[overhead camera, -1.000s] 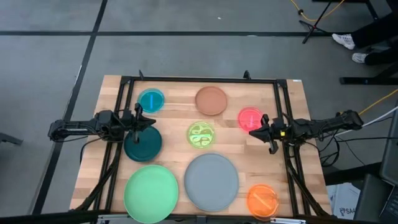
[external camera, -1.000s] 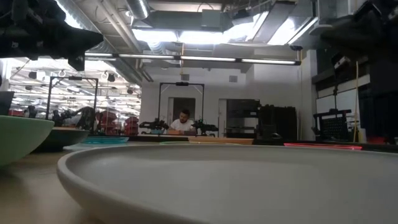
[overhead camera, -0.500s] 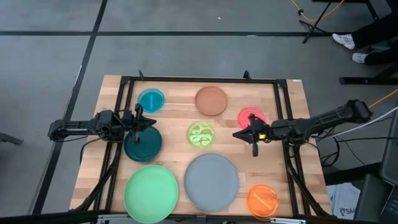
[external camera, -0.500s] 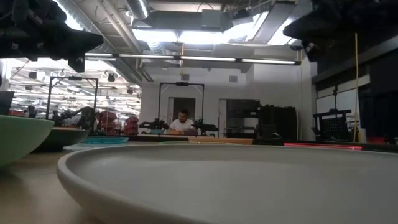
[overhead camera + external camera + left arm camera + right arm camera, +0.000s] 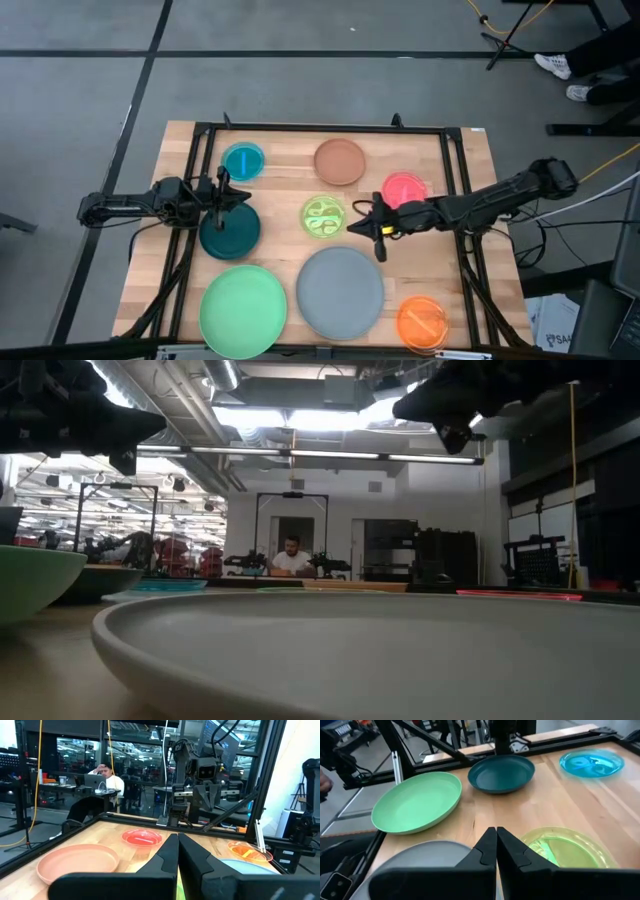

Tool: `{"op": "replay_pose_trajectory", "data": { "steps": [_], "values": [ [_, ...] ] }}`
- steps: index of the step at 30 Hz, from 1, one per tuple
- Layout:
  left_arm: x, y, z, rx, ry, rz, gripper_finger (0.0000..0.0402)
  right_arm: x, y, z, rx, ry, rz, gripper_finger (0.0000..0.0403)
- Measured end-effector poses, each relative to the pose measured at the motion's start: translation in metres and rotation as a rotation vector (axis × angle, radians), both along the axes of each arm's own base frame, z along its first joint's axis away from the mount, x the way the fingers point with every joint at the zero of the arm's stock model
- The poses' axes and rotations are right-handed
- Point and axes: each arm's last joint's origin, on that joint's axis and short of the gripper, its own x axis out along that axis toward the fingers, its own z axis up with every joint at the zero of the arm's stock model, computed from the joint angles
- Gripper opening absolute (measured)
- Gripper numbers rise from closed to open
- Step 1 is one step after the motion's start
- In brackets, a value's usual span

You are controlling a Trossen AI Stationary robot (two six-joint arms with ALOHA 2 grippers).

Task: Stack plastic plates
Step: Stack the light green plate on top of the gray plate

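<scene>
1. While no stacking is done, the grey plate (image 5: pixel 340 292) and green plate (image 5: pixel 243 310) lie side by side at the near edge, all plates apart
2. Right gripper (image 5: pixel 372 227), fingers pressed together, hovers between lime plate (image 5: pixel 323 216) and pink plate (image 5: pixel 403 189); next it must spread and descend
3. Left gripper (image 5: pixel 236 197), fingers together, waits over teal plate (image 5: pixel 229 231)

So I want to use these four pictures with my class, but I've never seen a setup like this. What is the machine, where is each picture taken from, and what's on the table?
Two dark robot arms work at a wooden table. One camera looks down from above, one sits at tabletop height, and one rides on each wrist. Eight round plastic plates lie separately, none stacked: large grey, mint green, brown, dark teal, cyan, lime-patterned, pink, orange. The left gripper waits over the teal plate; the right gripper reaches beside the lime one. Both are shut, holding nothing.
</scene>
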Motion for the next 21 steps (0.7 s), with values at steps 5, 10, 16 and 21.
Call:
{"op": "replay_pose_trajectory", "data": {
  "steps": [5,10,16,21],
  "values": [
    [0.000,0.000,0.000,0.000,0.000,-0.001,0.0000,0.023,0.007,-0.001,-0.004,0.023,0.006,0.0000],
    [0.000,0.000,0.001,0.000,-0.009,0.006,0.0000,0.046,0.014,0.000,0.012,0.034,0.045,0.0000],
    [0.000,0.000,0.002,0.000,-0.016,0.006,0.0000,0.075,0.023,0.000,0.027,0.043,0.085,0.0000],
    [0.000,0.000,0.001,-0.001,-0.008,0.013,0.0000,0.096,0.034,-0.001,0.034,0.047,0.113,0.0000]
  ]
}}
